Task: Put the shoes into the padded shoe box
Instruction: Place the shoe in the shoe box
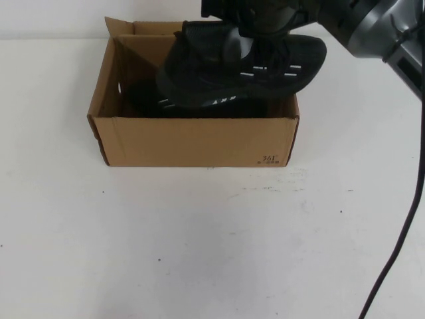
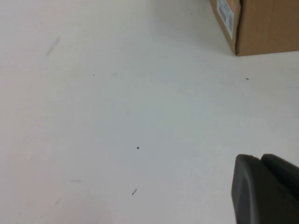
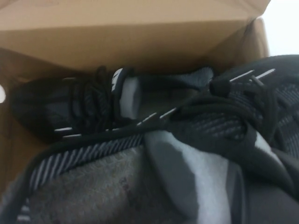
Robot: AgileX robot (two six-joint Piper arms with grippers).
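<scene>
Black knit fills the top of the cardboard box [image 1: 192, 139]: one shoe [image 3: 79, 109] already lies along the bottom, and the second shoe [image 1: 246, 70] hangs over the opening, tilted, its toe out past the right end wall and its heel low inside. The right gripper [image 1: 255, 26] comes in from the far right above the box, and its fingers are clenched on the collar of this second shoe, the grey lining [image 3: 187, 182] showing just below them in the wrist view.

To finish this step well, the toe probably has to swing inward before the shoe drops, since it now overhangs the end wall and would likely catch the rim. Lowering the shoe beside the first one rather than on top of its laces should let both sit flat. The grip ought to hold until the sole rests on something, because letting go from this height could tip the shoe back out.

Off to the side, the left gripper [image 2: 266, 186] hovers low over bare table [image 2: 117, 116], near a corner of the box and touching nothing; whether its fingers are parted I cannot tell.
</scene>
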